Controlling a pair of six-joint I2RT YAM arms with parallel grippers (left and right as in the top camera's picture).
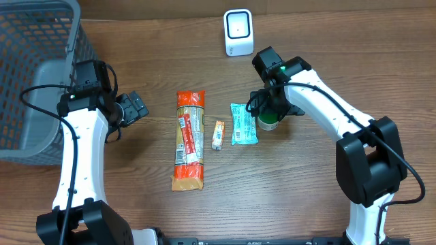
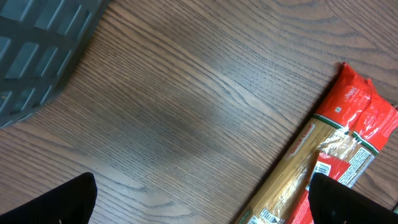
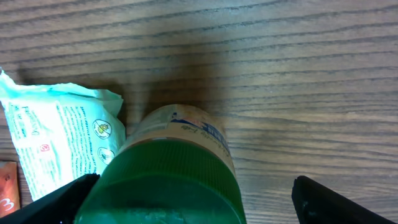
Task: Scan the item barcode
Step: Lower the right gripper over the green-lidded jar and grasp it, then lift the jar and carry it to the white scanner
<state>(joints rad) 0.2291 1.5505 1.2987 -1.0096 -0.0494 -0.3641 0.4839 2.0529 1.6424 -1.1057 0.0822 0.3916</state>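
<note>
Green-lidded jar (image 3: 168, 177) standing on the desk (image 1: 300, 201), just beside a teal packet (image 1: 243, 124), right tool (image 3: 193, 190) spread wide either side of its lid, white scanner (image 1: 238, 32) well apart, spaghetti pack (image 1: 189, 139) left of the packet, left tool (image 1: 135, 107) wide and empty, near a grey basket (image 1: 34, 68).

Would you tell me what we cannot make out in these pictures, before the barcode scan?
Jar: label mostly behind its green lid in the right wrist view; overhead, the right arm partly covers it.
Pasta packet: cut off by the left wrist view's edge; print too small overhead.
Small orange packet: print too small overhead.
</note>
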